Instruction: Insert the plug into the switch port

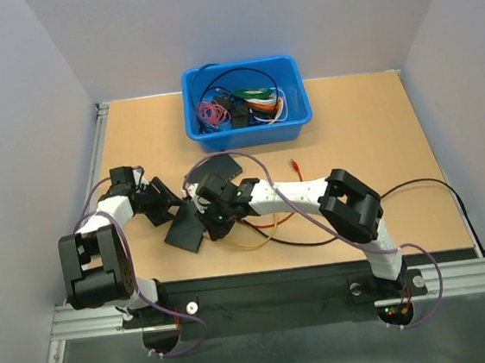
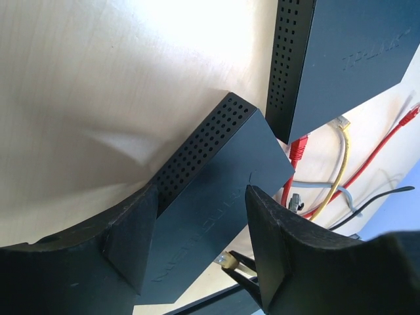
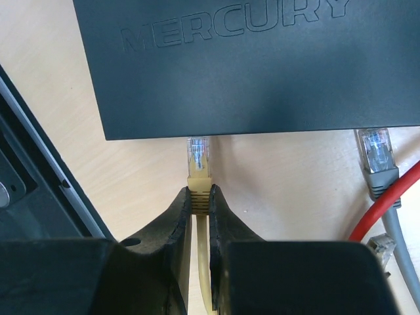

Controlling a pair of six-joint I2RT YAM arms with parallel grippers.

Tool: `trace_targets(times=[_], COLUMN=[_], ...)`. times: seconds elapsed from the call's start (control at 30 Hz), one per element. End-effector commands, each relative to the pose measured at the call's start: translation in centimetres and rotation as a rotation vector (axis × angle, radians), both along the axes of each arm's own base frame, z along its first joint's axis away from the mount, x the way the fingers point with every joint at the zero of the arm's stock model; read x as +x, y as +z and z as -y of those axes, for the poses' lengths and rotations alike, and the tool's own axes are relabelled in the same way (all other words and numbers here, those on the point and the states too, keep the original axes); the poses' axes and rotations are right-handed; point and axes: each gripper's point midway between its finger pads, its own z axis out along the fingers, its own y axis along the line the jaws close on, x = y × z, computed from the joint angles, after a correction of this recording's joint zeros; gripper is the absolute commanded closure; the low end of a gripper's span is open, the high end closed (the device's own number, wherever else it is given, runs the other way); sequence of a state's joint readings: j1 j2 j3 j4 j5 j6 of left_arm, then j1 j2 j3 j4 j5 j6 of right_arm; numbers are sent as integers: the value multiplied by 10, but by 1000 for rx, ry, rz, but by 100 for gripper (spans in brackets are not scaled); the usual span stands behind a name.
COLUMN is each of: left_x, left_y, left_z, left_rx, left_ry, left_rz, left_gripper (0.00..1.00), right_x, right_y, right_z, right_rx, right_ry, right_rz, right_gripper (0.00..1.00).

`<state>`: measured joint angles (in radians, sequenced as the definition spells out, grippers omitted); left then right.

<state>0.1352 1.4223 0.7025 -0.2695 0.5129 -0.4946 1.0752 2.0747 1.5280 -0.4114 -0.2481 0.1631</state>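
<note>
A black switch [image 1: 187, 231] marked MERCURY lies on the wooden table at centre left. My left gripper [image 1: 165, 205] is part open over it; in the left wrist view its fingers [image 2: 275, 249] straddle the switch body [image 2: 210, 190]. My right gripper [image 1: 213, 210] is shut on the boot of a yellow cable's plug [image 3: 199, 177]. The plug's clear tip points at the switch's near edge [image 3: 249, 65] and just reaches it. I cannot see the ports. The plug also shows in the left wrist view [image 2: 230, 260], beside the switch's edge.
A second black switch [image 1: 219, 166] lies just behind. Loose grey [image 3: 377, 157], red [image 3: 387, 210] and yellow cables trail to the right of the grippers. A blue bin [image 1: 297, 119] of cables stands at the back. A red plug [image 1: 293, 164] lies mid-table.
</note>
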Motion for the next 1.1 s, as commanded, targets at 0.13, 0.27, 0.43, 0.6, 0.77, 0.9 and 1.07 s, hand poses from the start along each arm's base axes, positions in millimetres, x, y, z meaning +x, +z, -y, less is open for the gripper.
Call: trace_targets(times=[0.13,0.27,0.43,0.6,0.77,0.9,1.07], left_x=[0,0,-1,-4,-9,-11,-13], left_y=[2,3,3,4,3,3,2], left_z=[6,7,9,11,15,17,17], left_rx=[-12,-10,-12,-8,-4,-7,-8], left_ry=[-16,-14,-18,-15,-7,3,16], left_rz=[17,27,27,26,26,28,26], left_gripper=[34,35,35,35,35,35,35], right_x=[-2,-1,7,8,12,11,10], right_y=[16,13,8,9,14,16,13], right_z=[2,4,0,-6,-10,-11,-11], right_rx=[28,18,4,15,23,31,26], right_ry=[-28,-34,-52,-48,-49,-43,-43], right_rz=[28,27,47,46,62,57,49], right_gripper=[100,100,100,99,99,100,99])
